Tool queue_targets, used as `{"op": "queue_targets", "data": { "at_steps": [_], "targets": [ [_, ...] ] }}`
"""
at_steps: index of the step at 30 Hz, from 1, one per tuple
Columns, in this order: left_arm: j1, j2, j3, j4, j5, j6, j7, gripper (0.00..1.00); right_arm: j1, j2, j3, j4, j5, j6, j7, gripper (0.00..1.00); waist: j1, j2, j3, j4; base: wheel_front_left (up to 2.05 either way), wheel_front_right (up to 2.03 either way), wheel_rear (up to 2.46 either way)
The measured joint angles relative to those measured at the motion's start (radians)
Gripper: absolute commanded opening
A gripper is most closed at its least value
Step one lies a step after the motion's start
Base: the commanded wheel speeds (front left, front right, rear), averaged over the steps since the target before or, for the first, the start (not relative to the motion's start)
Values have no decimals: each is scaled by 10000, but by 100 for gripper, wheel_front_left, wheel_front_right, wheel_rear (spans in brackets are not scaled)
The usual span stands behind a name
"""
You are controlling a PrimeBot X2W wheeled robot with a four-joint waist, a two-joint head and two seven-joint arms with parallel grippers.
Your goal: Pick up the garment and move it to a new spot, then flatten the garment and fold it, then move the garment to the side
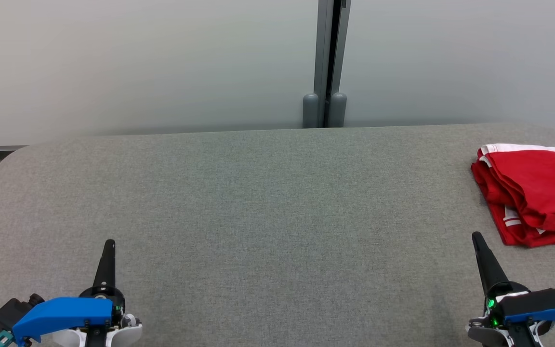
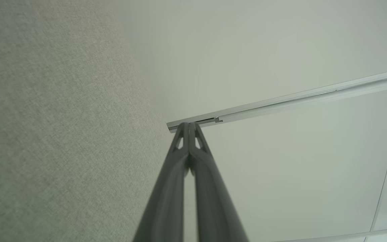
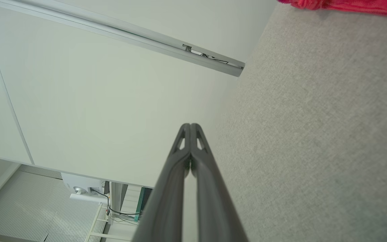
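Red garment [image 1: 533,193] lies folded in a compact stack at the right edge of the grey surface [image 1: 258,202], close to the right arm. Judged: folding and moving aside are done (little or nothing left). Left end effector [image 1: 109,246] and right end effector [image 1: 477,238] are pinched closed, empty. The right wrist view catches the garment's edge; the left wrist view gives surface and wall [image 2: 247,50].

Grey fabric-covered table [image 1: 268,207], far corners rounded, stretching wide across the head view. On it, out at the right side, lies a red garment [image 1: 533,193] with white trim, loosely folded into layers.
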Motion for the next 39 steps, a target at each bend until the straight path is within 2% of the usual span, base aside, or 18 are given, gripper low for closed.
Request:
{"op": "queue_targets", "data": {
  "at_steps": [39],
  "targets": [
    [-247, -230, 606, -385, -2428, -21, 765, 0, -327, -8, -67, 121, 2968, 0, 238, 0, -2, 0, 52, -12, 0, 0, 0]
  ]
}}
